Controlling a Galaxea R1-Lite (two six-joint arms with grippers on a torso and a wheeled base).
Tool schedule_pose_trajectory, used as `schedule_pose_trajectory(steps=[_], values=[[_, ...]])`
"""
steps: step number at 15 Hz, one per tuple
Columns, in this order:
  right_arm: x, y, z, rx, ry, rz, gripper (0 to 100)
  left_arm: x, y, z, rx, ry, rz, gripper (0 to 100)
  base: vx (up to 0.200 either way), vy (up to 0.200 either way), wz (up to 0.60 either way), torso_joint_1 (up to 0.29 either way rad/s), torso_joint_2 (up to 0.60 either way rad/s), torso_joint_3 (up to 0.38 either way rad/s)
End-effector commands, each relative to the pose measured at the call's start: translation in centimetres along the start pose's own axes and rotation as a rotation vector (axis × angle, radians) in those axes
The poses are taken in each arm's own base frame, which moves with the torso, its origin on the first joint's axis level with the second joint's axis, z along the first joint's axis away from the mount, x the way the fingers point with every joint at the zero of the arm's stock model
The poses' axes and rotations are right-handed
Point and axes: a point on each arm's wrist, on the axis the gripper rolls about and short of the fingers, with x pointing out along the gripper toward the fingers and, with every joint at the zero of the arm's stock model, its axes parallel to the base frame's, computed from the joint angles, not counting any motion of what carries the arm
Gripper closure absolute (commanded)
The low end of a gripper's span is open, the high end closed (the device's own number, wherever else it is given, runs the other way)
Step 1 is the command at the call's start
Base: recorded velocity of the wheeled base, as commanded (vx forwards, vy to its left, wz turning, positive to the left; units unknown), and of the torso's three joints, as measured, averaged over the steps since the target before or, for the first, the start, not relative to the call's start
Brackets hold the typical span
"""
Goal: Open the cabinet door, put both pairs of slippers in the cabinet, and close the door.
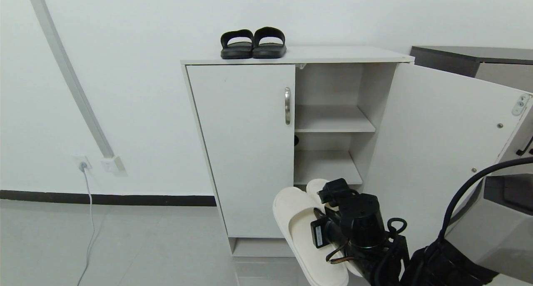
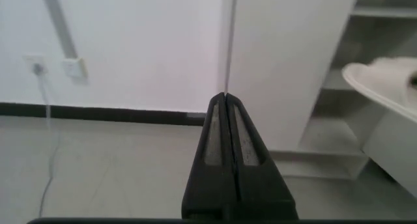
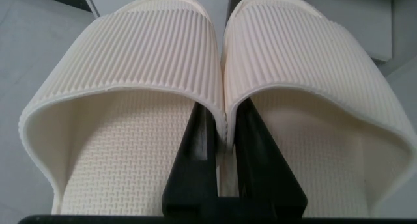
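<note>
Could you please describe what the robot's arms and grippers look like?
The right arm is black with a cylindrical wrist housing, looping black cables and a small white-labelled box. The left gripper and right gripper have long, tapered black jaws; the left's show grey inset pads.

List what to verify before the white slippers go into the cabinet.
1. Right door open wide: ok.
2. White slippers held as a pair: ok, the right hand is shut on both inner edges.
3. Lower shelf bare: ok.
4. Bottom compartment bare: ok as far as it shows.
5. White slippers clear of the shut left door: cannot tell.
6. Black slippers stowed: not ok, they sit on the cabinet top; the left hand is shut and empty.
</note>
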Motion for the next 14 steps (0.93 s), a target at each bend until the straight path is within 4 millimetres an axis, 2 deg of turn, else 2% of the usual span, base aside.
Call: schedule_pose_trajectory(steps=[1,5,7,10,14], values=[[0.0,0.1,-0.1,-0.002,0.002,0.004,100,0.0,-0.1,-0.1,0.022,0.008,-0.033,100,0.0,0.0,0.0,0.0,0.0,0.0],[0.2,0.2,-0.2,-0.002,0.002,-0.003,100,0.0,0.0,-0.1,0.021,0.01,0.004,100,0.0,0.0,0.0,0.0,0.0,0.0],[0.4,0.4,0.4,0.006,-0.024,-0.028,100,0.0,0.0,-0.1,0.015,0.008,0.004,100,0.0,0.0,0.0,0.0,0.0,0.0],[3.1,1.6,2.2,0.061,-0.12,-0.191,100,0.0,0.0,-0.1,-0.004,0.008,0.004,100,0.0,0.0,0.0,0.0,0.0,0.0],[4.5,2.6,4.2,0.148,-0.12,-0.372,100,0.0,0.0,-0.1,-0.004,0.008,0.004,100,0.0,0.0,0.0,0.0,0.0,0.0]])
